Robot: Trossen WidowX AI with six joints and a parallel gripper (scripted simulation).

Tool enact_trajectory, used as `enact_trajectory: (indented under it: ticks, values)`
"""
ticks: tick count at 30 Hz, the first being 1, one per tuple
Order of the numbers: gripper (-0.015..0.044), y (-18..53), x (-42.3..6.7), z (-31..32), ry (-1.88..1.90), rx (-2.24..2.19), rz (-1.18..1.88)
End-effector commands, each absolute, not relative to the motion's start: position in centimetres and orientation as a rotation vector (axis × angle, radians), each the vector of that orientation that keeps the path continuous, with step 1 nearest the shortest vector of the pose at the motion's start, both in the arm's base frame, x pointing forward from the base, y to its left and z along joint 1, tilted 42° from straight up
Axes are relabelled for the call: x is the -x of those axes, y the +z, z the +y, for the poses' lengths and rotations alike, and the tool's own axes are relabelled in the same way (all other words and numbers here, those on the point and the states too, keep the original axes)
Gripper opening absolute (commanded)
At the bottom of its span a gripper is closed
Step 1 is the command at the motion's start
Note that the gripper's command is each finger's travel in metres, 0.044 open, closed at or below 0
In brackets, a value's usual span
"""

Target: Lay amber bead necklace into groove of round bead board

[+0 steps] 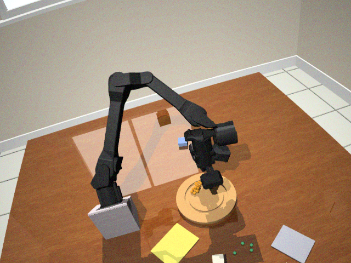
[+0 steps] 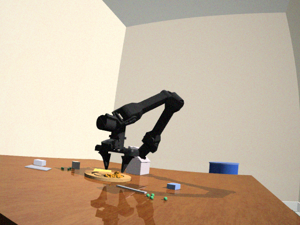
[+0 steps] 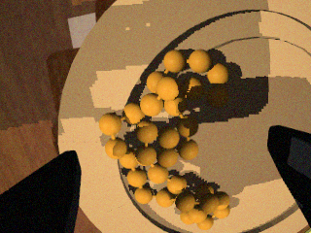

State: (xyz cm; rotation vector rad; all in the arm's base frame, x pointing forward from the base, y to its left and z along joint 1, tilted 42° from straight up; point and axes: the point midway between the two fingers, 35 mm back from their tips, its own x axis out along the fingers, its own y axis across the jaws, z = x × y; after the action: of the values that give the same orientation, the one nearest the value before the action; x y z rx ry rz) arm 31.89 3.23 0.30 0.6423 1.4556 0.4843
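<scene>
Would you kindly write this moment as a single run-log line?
gripper: open, holding nothing, above board | amber bead necklace: bunched on round bead board, partly over groove | status: not laid out

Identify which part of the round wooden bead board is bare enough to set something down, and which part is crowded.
Bare: the board's half toward the yellow square card, inside and outside the groove. Crowded: the side toward the small blue block, where the amber bead necklace lies bunched across the groove, with the open black pincer straddling it just above.

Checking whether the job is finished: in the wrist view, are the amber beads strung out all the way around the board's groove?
No, the amber bead necklace lies bunched in a heap on one side of the round bead board.
</scene>
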Motion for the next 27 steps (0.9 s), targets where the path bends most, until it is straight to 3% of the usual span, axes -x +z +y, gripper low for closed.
enact_trajectory:
  ticks: [1, 14, 25, 27]
  values:
    - [0.0380, -0.28, -31.76, 3.84, 0.488, -0.652, 1.462]
    - [0.0380, -1.24, -31.70, 4.80, 0.489, -0.656, 1.466]
    - [0.0091, -1.12, -31.77, 4.61, 0.487, -0.649, 1.464]
    - [0.0078, -1.12, -31.77, 4.61, 0.487, -0.649, 1.464]
